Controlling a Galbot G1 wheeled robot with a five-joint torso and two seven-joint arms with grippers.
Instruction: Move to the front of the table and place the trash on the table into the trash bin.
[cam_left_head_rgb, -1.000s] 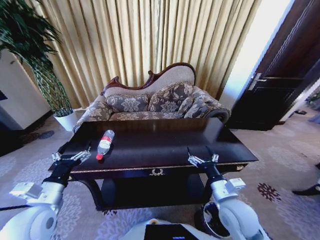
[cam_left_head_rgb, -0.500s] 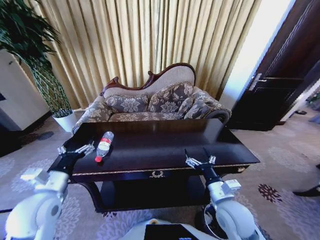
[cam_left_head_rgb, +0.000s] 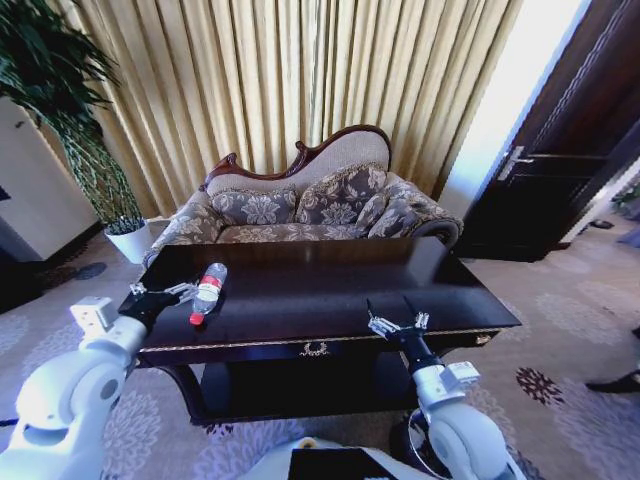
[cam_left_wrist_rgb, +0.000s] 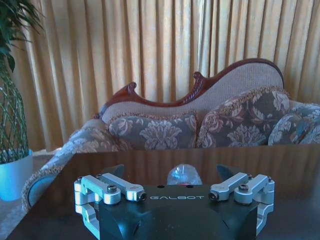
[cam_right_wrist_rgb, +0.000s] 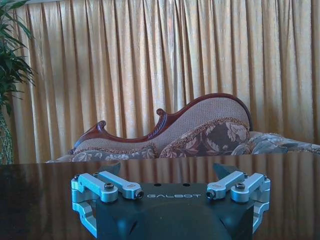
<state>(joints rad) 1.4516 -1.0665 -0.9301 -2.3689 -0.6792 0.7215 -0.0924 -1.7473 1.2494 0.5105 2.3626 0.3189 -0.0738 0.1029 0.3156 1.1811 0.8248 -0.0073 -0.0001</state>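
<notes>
The trash in view is a clear plastic bottle (cam_left_head_rgb: 208, 289) with a red label and cap, lying on its side at the left end of the dark glossy table (cam_left_head_rgb: 330, 290). My left gripper (cam_left_head_rgb: 166, 293) is open just left of the bottle, at the table's left edge. In the left wrist view the bottle (cam_left_wrist_rgb: 184, 175) lies straight ahead between the spread fingers of the left gripper (cam_left_wrist_rgb: 171, 172). My right gripper (cam_left_head_rgb: 392, 318) hovers open over the table's front edge; in the right wrist view the right gripper (cam_right_wrist_rgb: 167, 169) has nothing between its fingers. The dark trash bin (cam_left_head_rgb: 404, 440) is partly hidden behind my right arm.
A patterned sofa (cam_left_head_rgb: 300, 205) stands behind the table, before gold curtains. A potted plant in a white pot (cam_left_head_rgb: 130, 238) stands at the far left. A dark door (cam_left_head_rgb: 560, 170) is at the right. Carpet surrounds the table.
My left gripper has come down and moved in over the table's left edge, closer to the bottle. The right gripper has shifted slightly left along the front edge.
</notes>
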